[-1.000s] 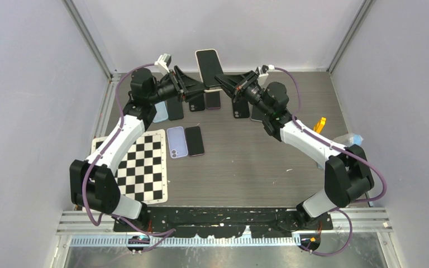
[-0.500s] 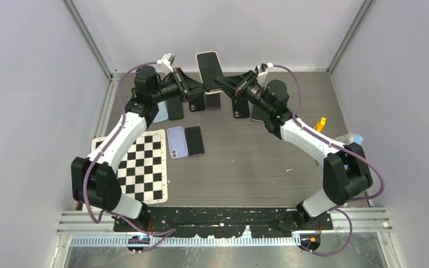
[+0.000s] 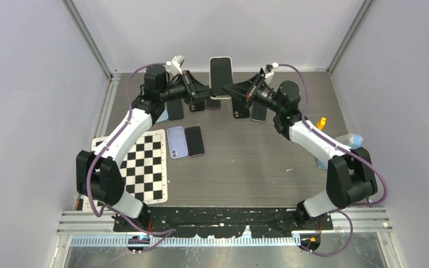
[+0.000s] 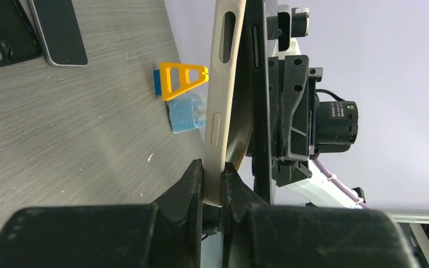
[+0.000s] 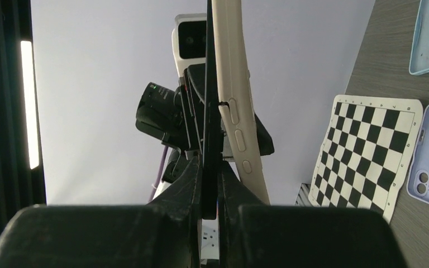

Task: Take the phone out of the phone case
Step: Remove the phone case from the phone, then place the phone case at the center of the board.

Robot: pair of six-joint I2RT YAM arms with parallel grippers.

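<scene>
**Q:** Who holds what here?

**A:** The left fingers (image 4: 198,176) pinch the rim of the beige phone case (image 4: 219,89). The right fingers (image 5: 196,173) are clamped on the edge of the black phone (image 3: 220,72). Phone and case lie roughly flat in the air between the two sets of fingers, above the far end of the table (image 3: 246,162).

**Q:** Is the phone out?

**A:** Not yet. Close to the fingers the case bows away from the phone, and a gap shows between them. At the end farthest from the fingers the two appear seated together.

**Q:** So what remains?

**A:** The peel looks begun but not finished. Judging by the wrist views, the far end of the case has yet to come off the phone. Only then would each pair of fingers hold its own piece.
</scene>
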